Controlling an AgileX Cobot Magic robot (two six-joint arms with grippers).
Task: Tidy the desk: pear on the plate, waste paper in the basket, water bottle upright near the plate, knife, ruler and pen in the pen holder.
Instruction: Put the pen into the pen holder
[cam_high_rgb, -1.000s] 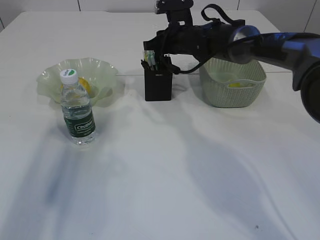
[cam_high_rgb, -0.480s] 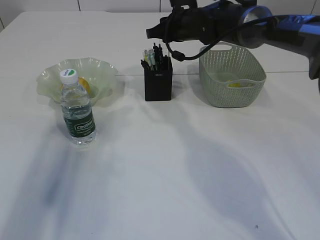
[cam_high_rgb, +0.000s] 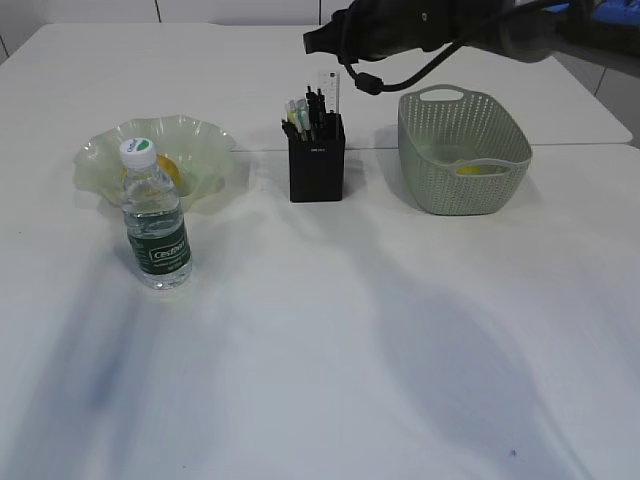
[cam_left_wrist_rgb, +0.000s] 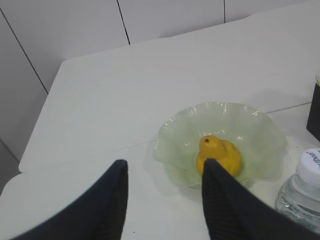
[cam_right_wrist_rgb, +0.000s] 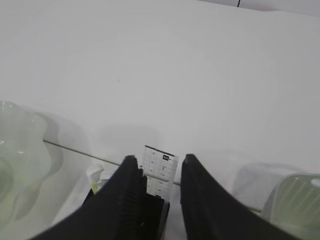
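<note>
the right gripper (cam_right_wrist_rgb: 156, 187) hung with its jaws apart and empty, above the black pen holder (cam_high_rgb: 317, 171); the clear ruler (cam_right_wrist_rgb: 160, 171) stood upright in the holder, below and between the fingers. the left gripper (cam_left_wrist_rgb: 162, 200) was also open and empty, the pear (cam_left_wrist_rgb: 218, 156) on the green plate (cam_left_wrist_rgb: 265, 137) just beyond its right finger.
</note>
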